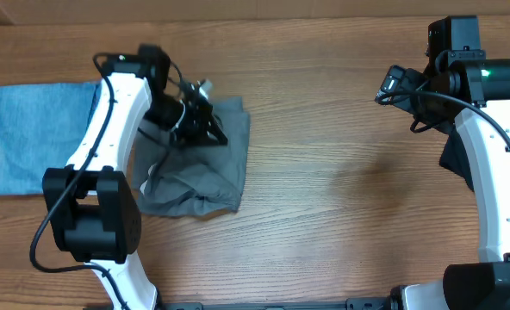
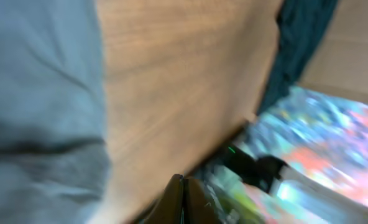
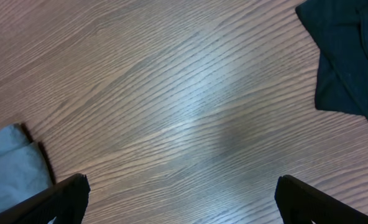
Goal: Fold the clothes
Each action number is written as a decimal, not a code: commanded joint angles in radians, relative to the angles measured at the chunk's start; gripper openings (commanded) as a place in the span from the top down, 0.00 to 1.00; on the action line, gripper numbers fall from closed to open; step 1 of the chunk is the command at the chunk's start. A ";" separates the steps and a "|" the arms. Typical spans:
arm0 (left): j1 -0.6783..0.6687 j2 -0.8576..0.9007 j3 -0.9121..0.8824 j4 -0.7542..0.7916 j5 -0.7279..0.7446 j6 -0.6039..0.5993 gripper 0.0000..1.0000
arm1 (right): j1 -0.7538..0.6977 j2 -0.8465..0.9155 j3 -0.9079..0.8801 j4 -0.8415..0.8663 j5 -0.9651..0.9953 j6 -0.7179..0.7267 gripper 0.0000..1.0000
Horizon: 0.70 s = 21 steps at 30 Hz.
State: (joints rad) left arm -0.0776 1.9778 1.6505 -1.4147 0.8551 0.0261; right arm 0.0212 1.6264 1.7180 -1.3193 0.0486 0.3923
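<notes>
A crumpled grey garment (image 1: 195,168) lies on the wooden table left of centre. My left gripper (image 1: 205,120) hovers over its upper edge. In the blurred left wrist view the fingers (image 2: 184,193) are pressed together with nothing visible between them, and the grey garment (image 2: 41,112) fills the left side. A folded blue garment (image 1: 31,133) lies at the far left. My right gripper (image 1: 391,86) is at the upper right, wide open and empty above bare wood (image 3: 184,205). A corner of the grey garment (image 3: 10,168) shows at its lower left.
A dark garment (image 1: 457,159) lies at the table's right edge under the right arm. It also shows in the right wrist view (image 3: 345,56) and the left wrist view (image 2: 302,37). Bare wood (image 1: 341,181) lies between the grey garment and the right arm.
</notes>
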 commanded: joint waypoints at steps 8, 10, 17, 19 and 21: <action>0.007 0.010 -0.248 0.066 0.100 0.146 0.96 | -0.001 0.003 -0.002 0.005 -0.002 0.005 0.00; 0.011 0.010 -0.285 0.097 0.099 0.146 0.96 | -0.001 0.003 -0.002 0.005 -0.002 0.005 0.00; 0.092 0.012 -0.413 0.180 0.077 0.146 0.96 | -0.001 0.003 -0.002 0.005 -0.002 0.005 0.00; 0.129 0.012 -0.455 0.217 0.076 0.146 0.96 | -0.001 0.003 -0.002 0.005 -0.002 0.005 0.00; 0.158 0.013 -0.493 0.260 0.076 0.146 0.96 | -0.001 0.003 -0.002 0.005 -0.002 0.005 0.00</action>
State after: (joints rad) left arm 0.0292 1.9823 1.2186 -1.1988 0.9268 0.1425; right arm 0.0212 1.6264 1.7180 -1.3193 0.0490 0.3923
